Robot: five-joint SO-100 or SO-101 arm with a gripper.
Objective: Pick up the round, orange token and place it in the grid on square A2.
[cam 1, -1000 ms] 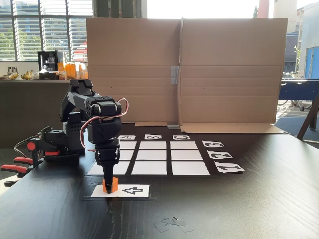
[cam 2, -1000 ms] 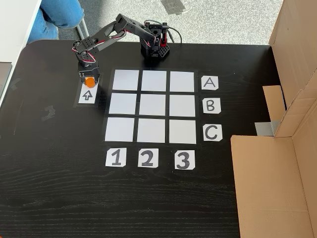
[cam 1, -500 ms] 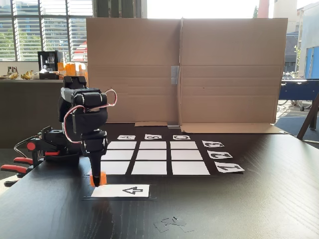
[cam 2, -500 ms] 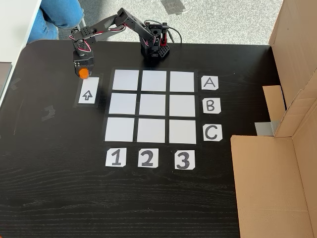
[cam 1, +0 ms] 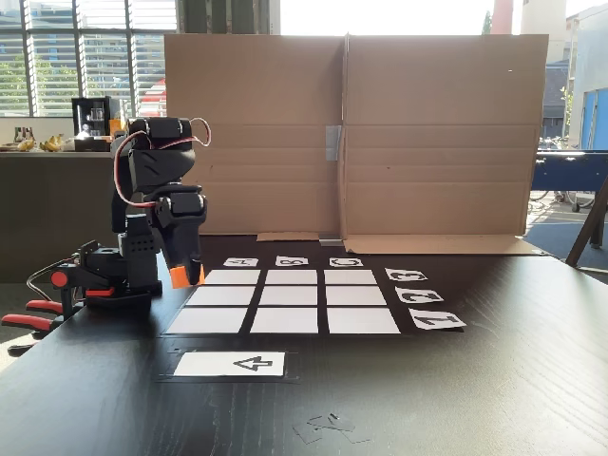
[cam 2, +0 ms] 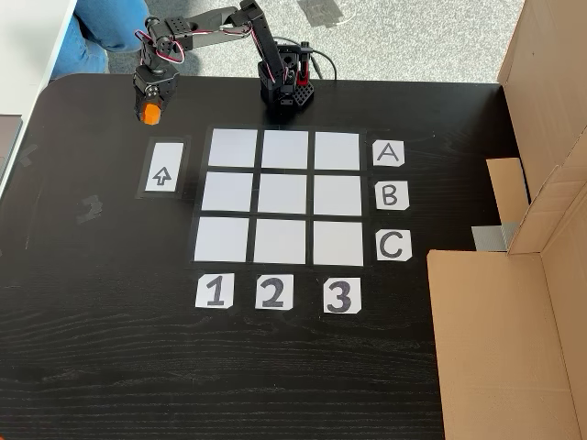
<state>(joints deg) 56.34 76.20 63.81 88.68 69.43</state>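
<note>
My gripper [cam 1: 187, 273] [cam 2: 149, 108] is shut on the orange token [cam 1: 180, 276] [cam 2: 149, 114] and holds it in the air, clear of the table. In the fixed view from above, the token hangs beyond the arrow card's far end, left of the grid's [cam 2: 284, 195] top-left corner. In the low fixed view it hangs just left of the grid [cam 1: 285, 302], near the A label. Square A2 [cam 2: 285, 149] [cam 1: 224, 295] is a bare white cell, the middle one of the row next to the arm's base.
The white arrow card [cam 1: 231, 363] [cam 2: 162, 169] lies bare beside the grid. The arm's base [cam 2: 286, 90] is clamped at the table edge by red-handled clamps [cam 1: 38, 313]. A cardboard wall [cam 1: 351, 133] [cam 2: 550, 110] stands along one side. A person's leg [cam 2: 110, 23] is behind the table.
The gripper lifted the token off the arrow card and swung it up and back toward the arm's base. The card is now bare.
</note>
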